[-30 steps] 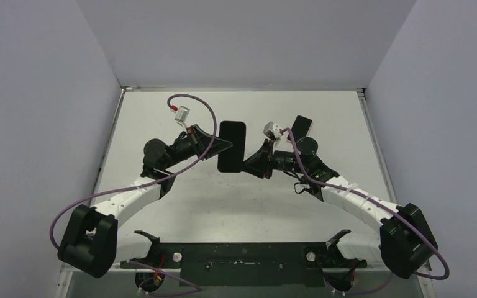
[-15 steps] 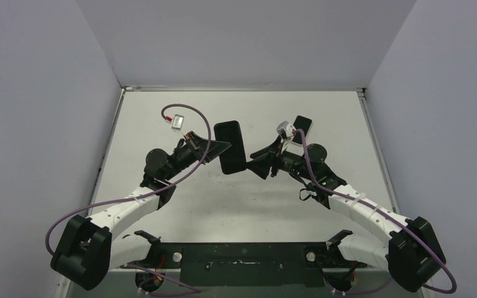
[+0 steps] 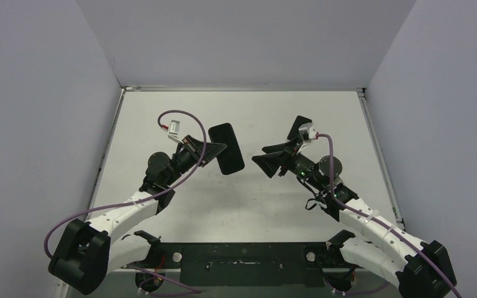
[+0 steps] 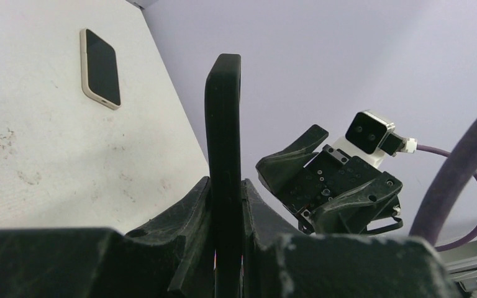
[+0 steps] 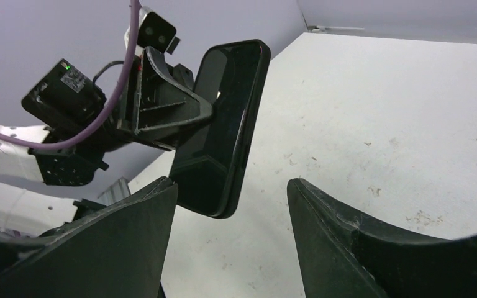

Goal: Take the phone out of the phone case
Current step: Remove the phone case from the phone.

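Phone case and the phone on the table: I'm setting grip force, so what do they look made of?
Phone case: black, matte along its edge, slight sheen on its broad face; probably plastic or rubber. Phone: glossy dark front like glass, pale cream rim, metal or plastic, unclear.

We look down on the whole table from above and behind the arm bases. Our left wrist view sits close behind its own fingers, facing right and far; our right wrist view faces left. All three share the phone case. The left wrist view also takes in the right gripper, and the right wrist view the left gripper.
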Motion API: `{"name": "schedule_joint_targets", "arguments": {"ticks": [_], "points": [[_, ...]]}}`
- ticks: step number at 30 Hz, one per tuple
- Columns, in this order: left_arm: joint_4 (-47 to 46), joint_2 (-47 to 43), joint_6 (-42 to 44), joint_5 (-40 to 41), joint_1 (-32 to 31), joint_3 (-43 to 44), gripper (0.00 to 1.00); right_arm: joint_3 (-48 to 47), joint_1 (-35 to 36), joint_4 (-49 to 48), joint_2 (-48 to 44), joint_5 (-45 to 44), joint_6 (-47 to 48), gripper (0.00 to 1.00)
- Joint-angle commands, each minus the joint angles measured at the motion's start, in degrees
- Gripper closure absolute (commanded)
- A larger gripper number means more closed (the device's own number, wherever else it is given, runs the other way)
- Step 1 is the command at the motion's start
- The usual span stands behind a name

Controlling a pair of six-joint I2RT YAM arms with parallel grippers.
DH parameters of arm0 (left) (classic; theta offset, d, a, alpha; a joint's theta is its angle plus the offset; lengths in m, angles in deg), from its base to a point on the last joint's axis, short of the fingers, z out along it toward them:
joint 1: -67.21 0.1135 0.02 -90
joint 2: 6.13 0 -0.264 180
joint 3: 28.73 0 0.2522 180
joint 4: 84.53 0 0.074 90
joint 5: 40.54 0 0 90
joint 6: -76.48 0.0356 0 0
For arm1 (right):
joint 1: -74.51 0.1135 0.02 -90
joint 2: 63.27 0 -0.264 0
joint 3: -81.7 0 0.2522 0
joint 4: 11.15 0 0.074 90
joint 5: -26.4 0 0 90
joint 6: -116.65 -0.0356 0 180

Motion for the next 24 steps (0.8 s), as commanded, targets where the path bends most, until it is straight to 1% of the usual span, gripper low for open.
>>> {"name": "schedule_joint_targets", "arguments": {"ticks": [1,7,11,14,17,24], "points": [[-6.51,-1.59,0.04,1.04,0.68,1.05,1.0,-0.72,1.59,-3.66,0.08,-1.41,-7.19,0.34],[-7.82,-1.02,0.47,0.25,0.83,1.46,1.0,-3.32,5.78,-3.27,5.89,-0.34,-13.18,0.35],[-8.49,-1.01,0.39,-0.34,1.0,1.51,1.0,-3.48,6.52,-4.14,7.8,-0.05,-15.65,0.37],[-8.31,-1.18,0.87,-0.57,1.12,1.61,1.0,-3.74,6.63,-4.53,7.67,0.3,-15.31,0.38],[-7.94,-1.15,1.21,-0.66,1.12,1.62,1.0,-5.25,6.63,-1.38,6.95,0.05,-13.96,0.38],[-7.53,-0.81,1.67,-0.91,1.13,1.96,1.0,-6.4,6.7,0.3,6.2,1.14,-13.85,0.4]]}}
